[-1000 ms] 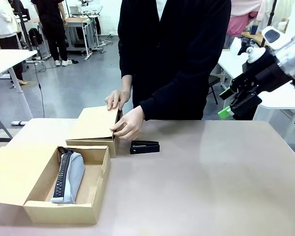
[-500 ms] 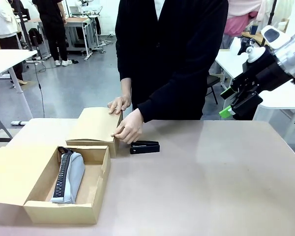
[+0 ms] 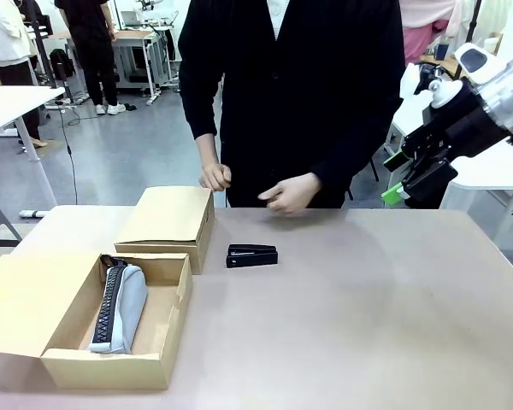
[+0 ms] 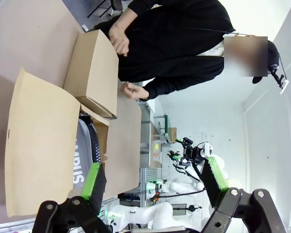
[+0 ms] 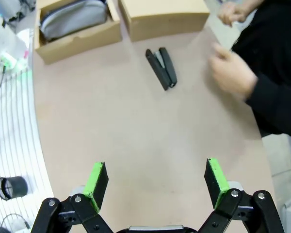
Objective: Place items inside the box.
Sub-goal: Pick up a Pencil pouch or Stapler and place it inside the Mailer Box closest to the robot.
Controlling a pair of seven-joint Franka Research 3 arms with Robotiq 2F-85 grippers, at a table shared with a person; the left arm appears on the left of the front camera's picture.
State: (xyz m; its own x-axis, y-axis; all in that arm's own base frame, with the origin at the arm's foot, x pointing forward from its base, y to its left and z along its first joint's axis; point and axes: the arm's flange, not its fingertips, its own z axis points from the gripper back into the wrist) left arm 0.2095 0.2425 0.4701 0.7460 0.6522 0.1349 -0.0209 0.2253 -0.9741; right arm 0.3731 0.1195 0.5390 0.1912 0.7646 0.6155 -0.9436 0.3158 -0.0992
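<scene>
A black stapler (image 3: 252,254) lies on the table beside a closed cardboard box (image 3: 167,218). In front of that box, an open box (image 3: 111,369) holds a grey zip pencil case (image 3: 120,307). My right gripper (image 3: 395,177) hangs open above the table's far right edge, well away from the stapler. In the right wrist view the gripper (image 5: 155,179) is open and holds nothing, with the stapler (image 5: 161,67) far ahead. My left gripper (image 4: 153,177) is open off to the side of the open box.
A person in black stands at the far side, both hands (image 3: 291,195) held over the table's far edge near the closed box (image 4: 92,68). Bare tabletop (image 3: 368,325) spreads across the middle and right. Other tables and people are farther back.
The person's hands have let go of the closed box and drawn back toward the body. Both boxes, the stapler and my right gripper stay where they were.
</scene>
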